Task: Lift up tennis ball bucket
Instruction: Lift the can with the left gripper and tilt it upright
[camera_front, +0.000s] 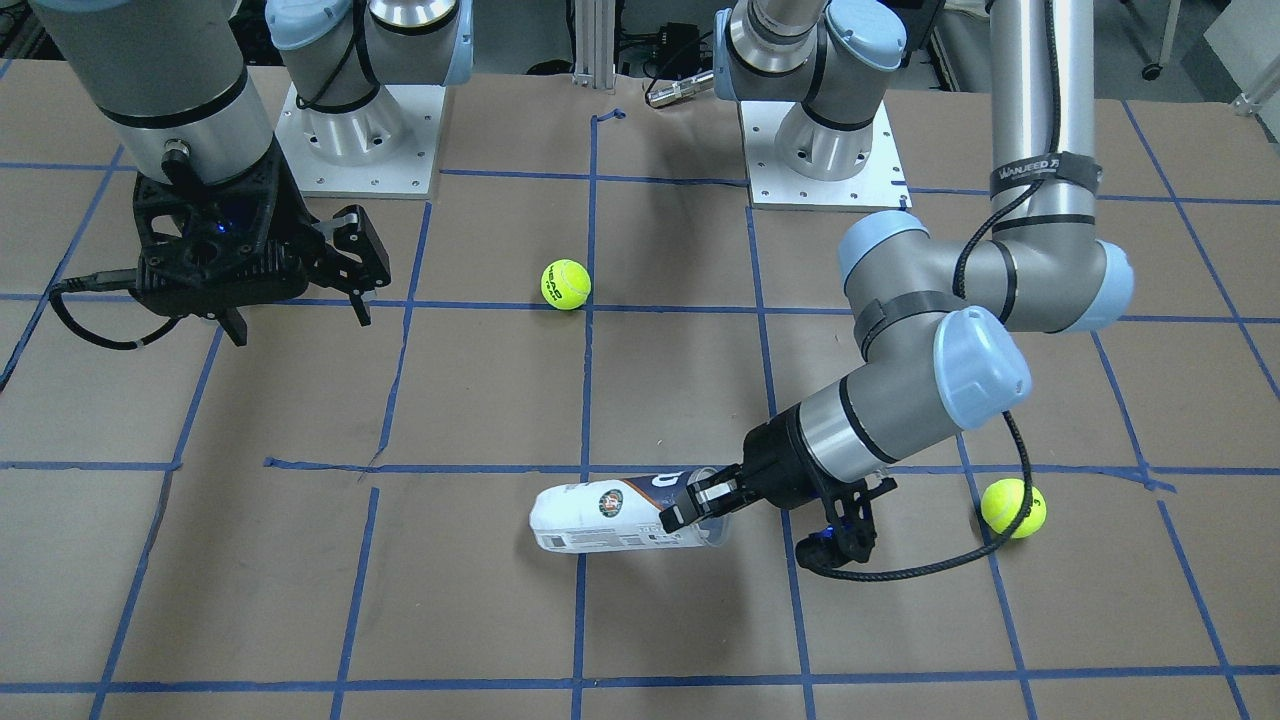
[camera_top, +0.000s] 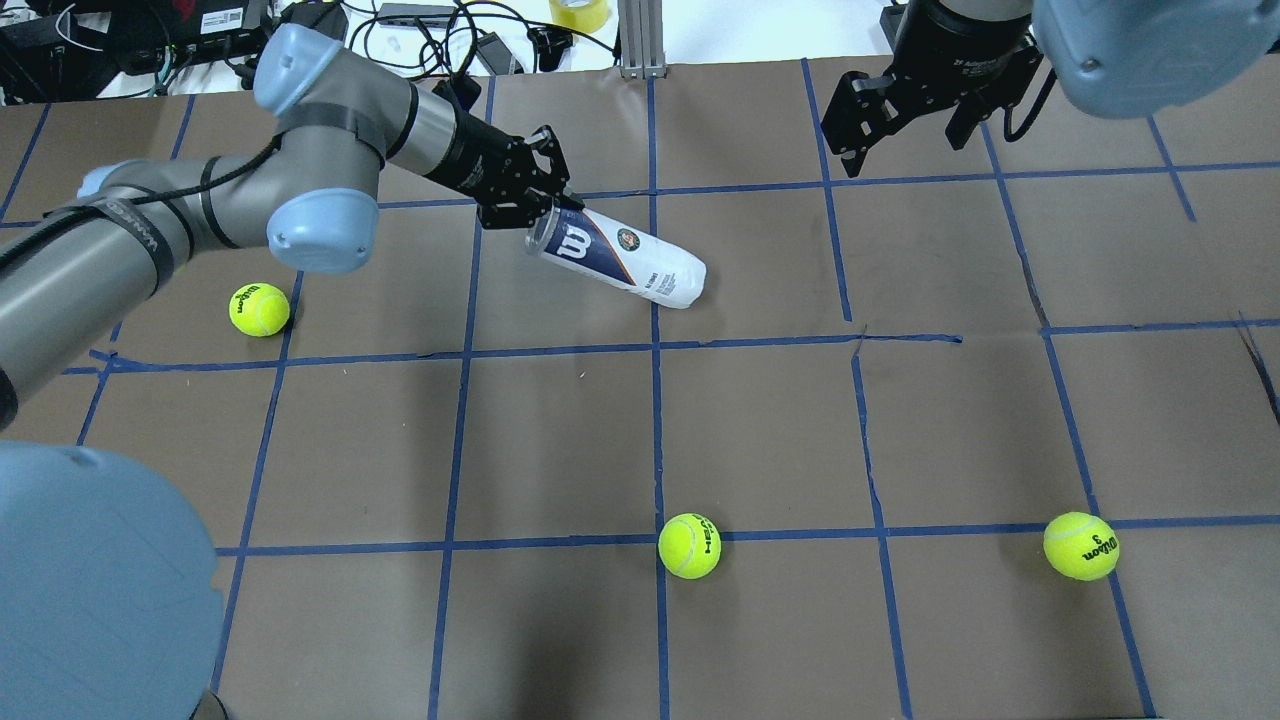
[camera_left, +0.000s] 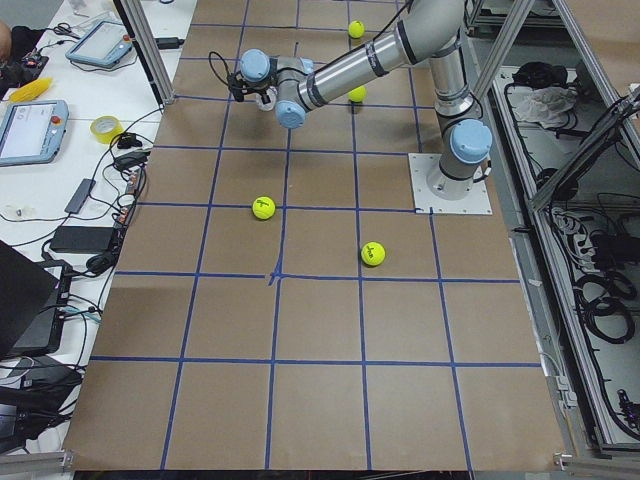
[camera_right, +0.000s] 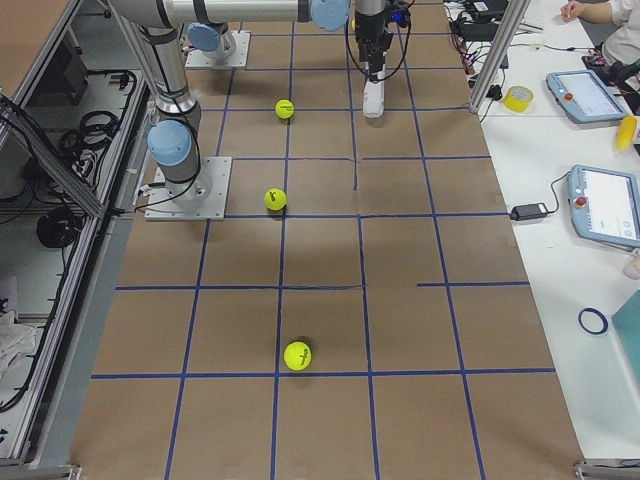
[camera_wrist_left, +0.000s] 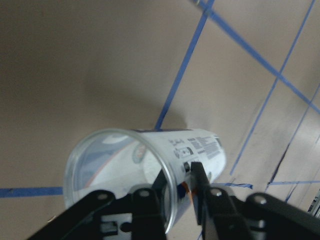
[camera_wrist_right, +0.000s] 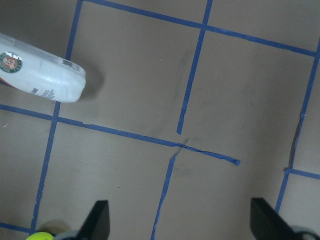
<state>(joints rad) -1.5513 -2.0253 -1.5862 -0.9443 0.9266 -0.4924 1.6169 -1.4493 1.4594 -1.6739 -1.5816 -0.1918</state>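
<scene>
Left gripper (camera_top: 540, 207) is closed on the open rim of the tennis ball bucket (camera_top: 630, 262), with one finger seen inside and one outside. Right gripper (camera_top: 900, 125) is held wide open with nothing in it, well apart from the bucket. Above the table (camera_top: 760, 420), toward its far edge, the bucket is held on its side, and brown paper is seen all around its closed end. Four tennis balls (camera_top: 689, 546) are scattered well apart from it.

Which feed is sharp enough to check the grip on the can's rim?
Left wrist view: tennis ball can close up in soft focus, jaws dark and blurred, table shadowed at the picture's left. Overhead view: crisp on the left gripper at the can's open rim, no glare. Front-facing view: sharp, only soft shadows.
</scene>
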